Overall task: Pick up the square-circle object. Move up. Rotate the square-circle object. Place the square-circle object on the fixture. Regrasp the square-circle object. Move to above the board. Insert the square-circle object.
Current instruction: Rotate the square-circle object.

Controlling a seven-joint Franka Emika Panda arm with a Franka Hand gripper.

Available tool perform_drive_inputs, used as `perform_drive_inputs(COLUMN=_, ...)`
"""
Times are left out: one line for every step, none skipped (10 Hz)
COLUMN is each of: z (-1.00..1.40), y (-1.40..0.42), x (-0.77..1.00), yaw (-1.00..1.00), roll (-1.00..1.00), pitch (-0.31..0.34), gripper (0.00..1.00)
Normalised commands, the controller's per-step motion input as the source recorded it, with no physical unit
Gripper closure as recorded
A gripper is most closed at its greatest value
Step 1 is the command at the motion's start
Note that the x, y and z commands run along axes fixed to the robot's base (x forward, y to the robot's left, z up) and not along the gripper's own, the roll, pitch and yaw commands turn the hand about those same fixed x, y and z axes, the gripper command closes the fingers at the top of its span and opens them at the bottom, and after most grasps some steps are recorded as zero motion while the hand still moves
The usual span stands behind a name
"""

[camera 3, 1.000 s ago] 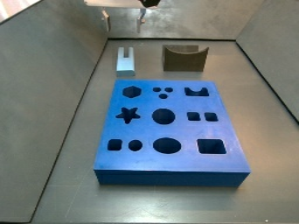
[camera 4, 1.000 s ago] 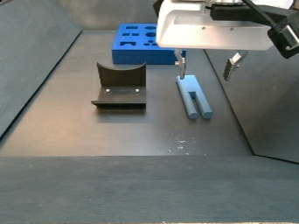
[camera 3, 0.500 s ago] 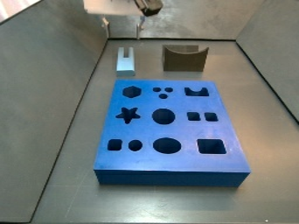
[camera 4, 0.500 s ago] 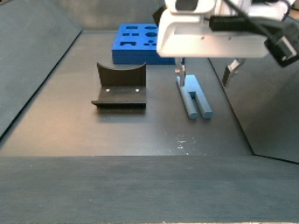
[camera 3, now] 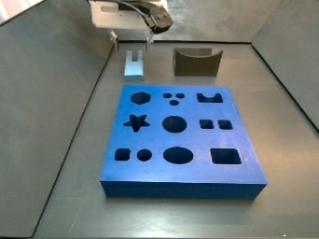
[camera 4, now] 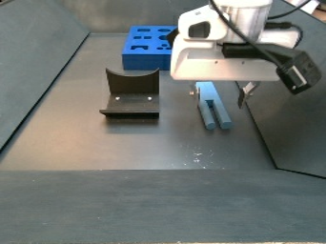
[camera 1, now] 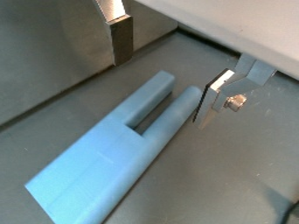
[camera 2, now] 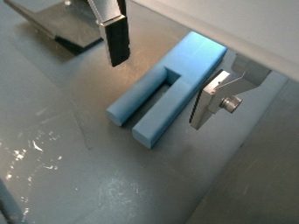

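The square-circle object (camera 3: 133, 63) is a light blue-grey peg with a slot cut into one end, lying flat on the dark floor (camera 4: 211, 107). My gripper (camera 3: 132, 39) hangs open just above it. In both wrist views one fingertip stands on each side of the peg's (camera 1: 111, 153) slotted end, apart from it, with the gripper (camera 1: 163, 87) straddling the peg (camera 2: 176, 83) and nothing held by the gripper (camera 2: 158, 92). The dark fixture (camera 3: 196, 62) stands beside the peg (camera 4: 130, 95). The blue board (camera 3: 181, 140) with its shaped holes lies further along the floor (camera 4: 151, 46).
Grey walls (camera 3: 75, 84) enclose the floor on both sides, and the peg lies close to one of them (camera 4: 287, 124). A grey plate edge (camera 2: 65, 26) shows beyond one finger in a wrist view.
The gripper has come down towards the peg, its open fingers now hanging lower around it. Peg, fixture and board have not moved.
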Motion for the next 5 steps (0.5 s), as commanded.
perform_drive_inputs(z=-0.64, y=0.01, x=0.04, yaw=0.01, roll=-0.11, pitch=-0.061, gripper=0.00)
perform_drive_inputs(z=-0.55, y=0.01, x=0.04, yaw=0.01, roll=-0.12, pitch=-0.066, gripper=0.00)
perform_drive_inputs(z=-0.50, y=0.01, x=0.05, yaw=0.01, roll=-0.13, pitch=-0.069, gripper=0.00)
perform_drive_inputs(z=-0.40, y=0.01, x=0.04, yaw=0.02, roll=-0.14, pitch=-0.072, gripper=0.00)
perform_drive_inputs(z=-0.33, y=0.01, x=0.04, yaw=0.02, roll=-0.14, pitch=-0.077, gripper=0.00)
